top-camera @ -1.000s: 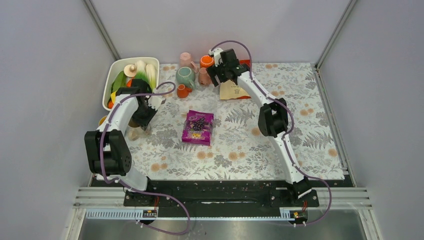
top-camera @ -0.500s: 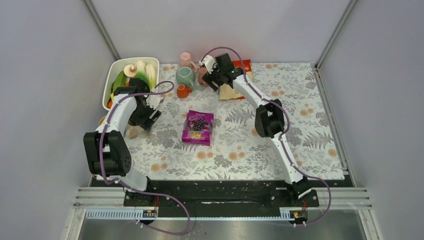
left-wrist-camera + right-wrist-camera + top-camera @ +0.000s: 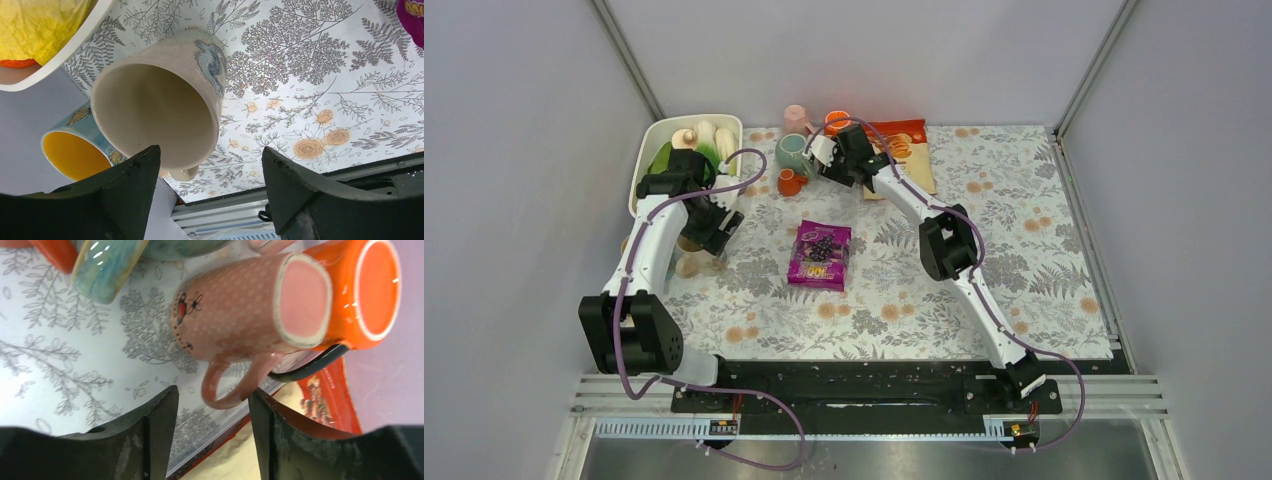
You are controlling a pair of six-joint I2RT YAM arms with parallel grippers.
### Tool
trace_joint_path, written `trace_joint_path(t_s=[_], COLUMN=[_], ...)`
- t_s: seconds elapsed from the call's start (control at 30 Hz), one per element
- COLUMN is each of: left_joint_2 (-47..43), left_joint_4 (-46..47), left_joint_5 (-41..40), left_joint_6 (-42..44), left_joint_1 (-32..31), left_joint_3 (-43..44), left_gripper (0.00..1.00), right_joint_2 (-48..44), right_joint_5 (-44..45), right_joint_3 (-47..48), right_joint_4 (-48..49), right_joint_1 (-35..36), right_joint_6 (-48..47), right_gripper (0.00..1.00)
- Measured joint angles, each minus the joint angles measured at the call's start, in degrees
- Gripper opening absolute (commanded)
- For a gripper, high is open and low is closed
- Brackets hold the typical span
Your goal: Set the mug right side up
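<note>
Currently: two mugs, both grippers spread open, nothing held.
Left gripper [image 3: 209, 155]: cream ceramic mug with blue print [image 3: 155, 115] stands mouth-up just beyond its fingers, untouched. Right gripper [image 3: 212, 392]: pink speckled mug [image 3: 235, 310] ahead, base showing, handle between the fingers.

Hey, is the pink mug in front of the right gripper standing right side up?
No, the pink mug stands mouth down on the tablecloth, with its flat closed base on top.
</note>
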Motion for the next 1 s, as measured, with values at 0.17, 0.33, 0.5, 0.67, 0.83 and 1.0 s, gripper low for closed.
trace_joint_path(t_s=[0.17, 0.33, 0.5, 0.67, 0.83, 1.0], left_joint_2=[0.0, 0.0, -0.04, -0.81, -1.99, -2.71], left_joint_4=[-0.11, -0.11, -0.61, -1.14, -1.64, -2.29], left_joint_5=[0.0, 0.02, 0.52, 1.62, 2.82, 4.92], left_joint_6=[-0.22, -0.31, -0.42, -0.42, -0.42, -0.85], left_joint_1=[0.0, 0.0, 0.0, 0.0, 0.0, 0.0], left_joint_3=[0.15, 0.17, 0.2, 0.2, 0.2, 0.63], left_gripper=[0.77, 0.77, 0.77, 0.77, 0.77, 0.78], right_joint_2=[0.0, 0.0, 0.0, -0.09, -2.45, -6.8], right_joint_5=[0.79, 0.92, 1.27, 1.22, 1.36, 3.3], right_joint_3=[0.0, 0.0, 0.0, -0.81, -4.98, -11.1], right_joint_4=[2.05, 3.39, 4.24, 5.55, 7.28, 6.78], right_joint_1=[0.09, 0.13, 0.04, 0.24, 0.55, 0.76], right_joint_6=[-1.95, -2.97, -2.12, -1.92, -0.66, 4.33], right_gripper=[0.47, 0.37, 0.24, 0.0, 0.0, 0.0])
